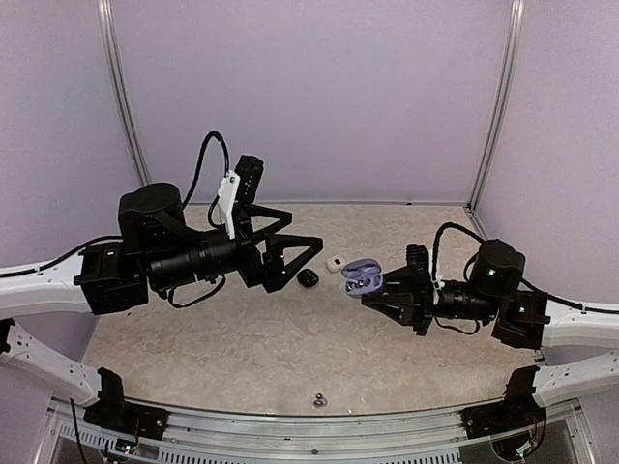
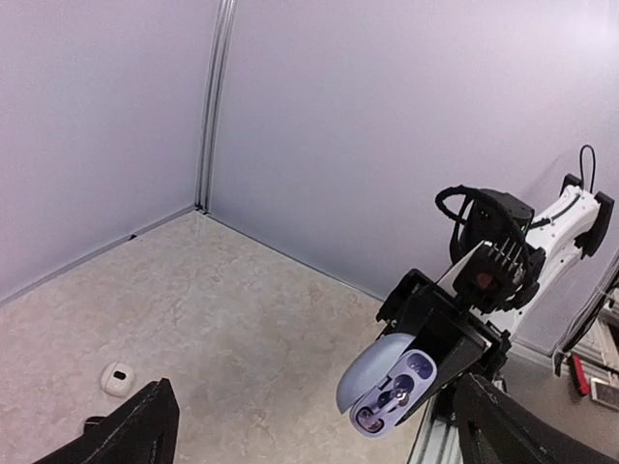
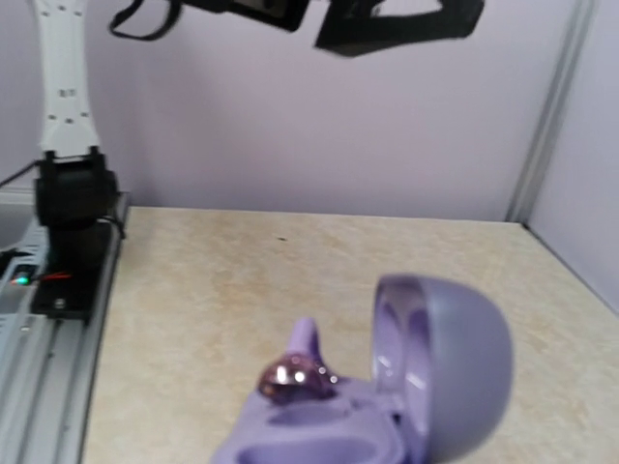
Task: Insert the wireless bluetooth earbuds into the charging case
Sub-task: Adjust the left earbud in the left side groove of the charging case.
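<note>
case: open lavender plastic charging case (image 1: pixel 362 277), pinched by right gripper (image 1: pixel 380 287)
done: one shiny earbud (image 3: pixel 290 375) looks seated
remaining: second socket empty; tiny loose earbud (image 1: pixel 318 399) on beige surface (image 1: pixel 242 338)
left gripper (image 2: pixel 317 387): spread, empty

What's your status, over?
Left end effector open, empty. Right end effector shut on lavender charging case, lid up, one earbud seated. Small loose earbud by near edge. No obstruction seen.
</note>
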`<action>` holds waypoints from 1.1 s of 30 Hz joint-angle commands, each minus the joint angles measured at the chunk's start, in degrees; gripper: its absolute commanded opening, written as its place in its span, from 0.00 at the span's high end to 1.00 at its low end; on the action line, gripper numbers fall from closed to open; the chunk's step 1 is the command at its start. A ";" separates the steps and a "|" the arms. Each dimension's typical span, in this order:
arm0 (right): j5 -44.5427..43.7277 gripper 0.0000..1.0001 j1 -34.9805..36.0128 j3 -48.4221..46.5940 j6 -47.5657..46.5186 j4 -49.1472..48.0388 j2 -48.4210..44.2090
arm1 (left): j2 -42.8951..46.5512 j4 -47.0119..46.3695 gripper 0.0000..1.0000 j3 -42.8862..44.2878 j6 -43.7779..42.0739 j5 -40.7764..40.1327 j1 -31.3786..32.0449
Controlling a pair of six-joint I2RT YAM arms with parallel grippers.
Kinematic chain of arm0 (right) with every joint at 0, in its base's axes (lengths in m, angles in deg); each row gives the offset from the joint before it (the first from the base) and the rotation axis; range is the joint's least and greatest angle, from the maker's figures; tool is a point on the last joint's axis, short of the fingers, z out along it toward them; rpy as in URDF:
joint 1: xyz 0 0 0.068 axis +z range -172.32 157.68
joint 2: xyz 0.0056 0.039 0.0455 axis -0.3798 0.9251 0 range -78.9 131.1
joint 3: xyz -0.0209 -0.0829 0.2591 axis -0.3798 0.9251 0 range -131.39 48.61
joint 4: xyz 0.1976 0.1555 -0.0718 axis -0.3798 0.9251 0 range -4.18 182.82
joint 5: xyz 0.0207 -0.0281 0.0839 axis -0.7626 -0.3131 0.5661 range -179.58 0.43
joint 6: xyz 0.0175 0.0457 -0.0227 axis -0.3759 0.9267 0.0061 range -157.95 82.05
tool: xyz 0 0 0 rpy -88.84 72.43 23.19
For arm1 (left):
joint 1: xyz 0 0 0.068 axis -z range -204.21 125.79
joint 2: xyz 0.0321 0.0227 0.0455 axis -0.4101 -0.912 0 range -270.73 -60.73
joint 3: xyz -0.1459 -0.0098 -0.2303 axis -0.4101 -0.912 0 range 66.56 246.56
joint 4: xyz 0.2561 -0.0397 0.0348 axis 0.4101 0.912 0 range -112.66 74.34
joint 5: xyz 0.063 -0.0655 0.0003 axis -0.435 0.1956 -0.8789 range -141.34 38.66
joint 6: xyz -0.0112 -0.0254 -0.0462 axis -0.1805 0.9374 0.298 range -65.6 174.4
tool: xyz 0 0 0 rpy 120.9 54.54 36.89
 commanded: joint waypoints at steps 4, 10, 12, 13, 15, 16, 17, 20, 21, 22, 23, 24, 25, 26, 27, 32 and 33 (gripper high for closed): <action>-6.14 1.00 0.62 -3.22 -2.44 -1.39 -0.34 | -6.67 -4.73 0.01 3.74 14.02 6.06 -0.21; -5.47 1.00 0.68 -3.72 -2.40 -1.31 -0.42 | -11.74 -0.69 0.02 7.46 14.05 1.28 1.25; -5.17 1.00 0.67 -3.69 -2.25 -1.42 -0.54 | -12.91 0.03 0.04 8.44 14.36 0.77 1.23; -5.15 1.00 0.68 -3.65 -2.15 -1.43 -0.62 | -13.49 0.23 0.05 8.80 14.30 0.79 1.19; -5.08 1.00 0.72 -3.64 -2.14 -1.45 -0.71 | -14.19 0.80 0.07 9.57 14.01 0.83 1.18; -5.18 1.00 0.68 -3.64 -2.14 -1.41 -0.76 | -14.57 1.23 0.09 9.94 13.76 0.82 1.19; -5.26 1.00 0.71 -3.60 -2.09 -1.39 -0.80 | -14.78 1.65 0.10 10.28 13.54 0.76 1.16; -5.40 1.00 0.66 -3.39 -1.88 -1.63 -0.89 | -15.20 1.86 0.13 10.11 13.23 1.20 1.12; -5.28 1.00 0.67 -3.38 -1.80 -1.64 -0.85 | -15.29 1.93 0.15 10.08 13.23 1.25 1.14; -5.30 1.00 0.68 -3.38 -1.63 -1.64 -0.81 | -15.41 1.91 0.15 9.95 13.04 1.52 1.10; -5.20 1.00 0.65 -3.38 -1.49 -1.64 -0.74 | -15.36 1.79 0.16 9.79 12.97 1.76 1.09; -5.13 1.00 0.67 -3.34 -1.32 -1.68 -0.84 | -15.31 1.77 0.17 9.66 13.03 1.80 1.09; -5.14 1.00 0.63 -3.23 -1.26 -1.79 -0.87 | -15.20 1.76 0.17 9.50 13.05 1.85 1.10; -5.18 1.00 0.64 -3.14 -1.21 -1.89 -0.96 | -15.12 1.85 0.18 9.40 12.99 1.87 1.04; -5.23 1.00 0.67 -3.05 -1.25 -1.92 -1.02 | -15.09 1.86 0.19 9.24 12.97 1.87 1.06; -5.02 1.00 0.65 -3.29 -1.21 -1.88 -0.93 | -15.33 2.21 0.23 8.69 13.03 1.83 0.73; -5.01 1.00 0.67 -3.29 -1.21 -1.97 -0.90 | -15.35 2.30 0.24 8.61 13.05 1.86 0.71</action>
